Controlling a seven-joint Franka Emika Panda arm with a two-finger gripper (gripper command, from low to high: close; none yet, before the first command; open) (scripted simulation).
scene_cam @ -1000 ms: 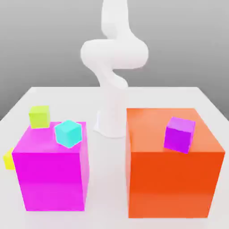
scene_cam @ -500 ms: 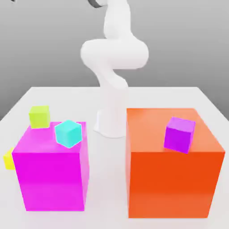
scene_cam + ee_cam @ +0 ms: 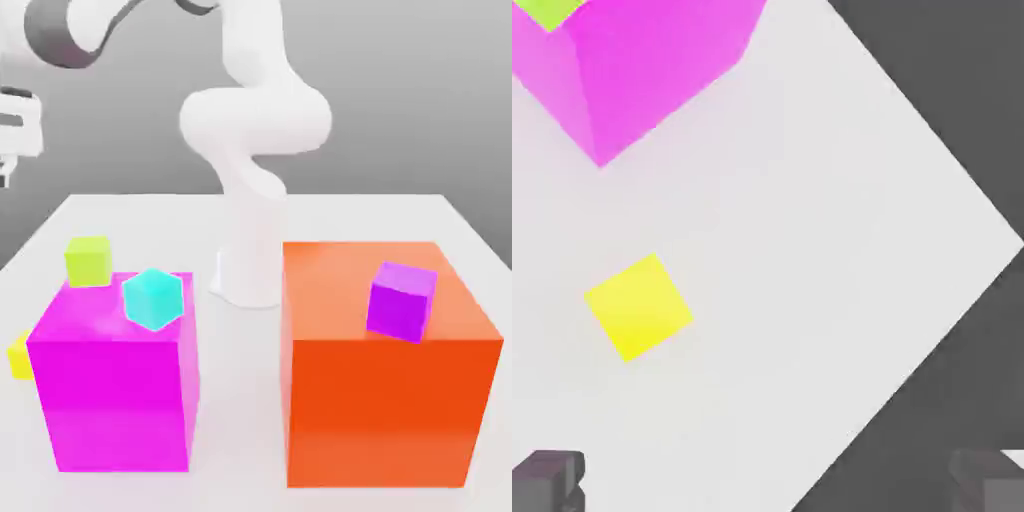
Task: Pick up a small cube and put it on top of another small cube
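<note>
The gripper hangs above the white table with its two dark fingertips spread wide and nothing between them. The small yellow cube lies on the table below, apart from the fingers and closer to one fingertip than the other. In the exterior view this yellow cube peeks out at the left edge of the frame, just beside the big magenta block, with the lime-yellow cube on top of that block.
</note>
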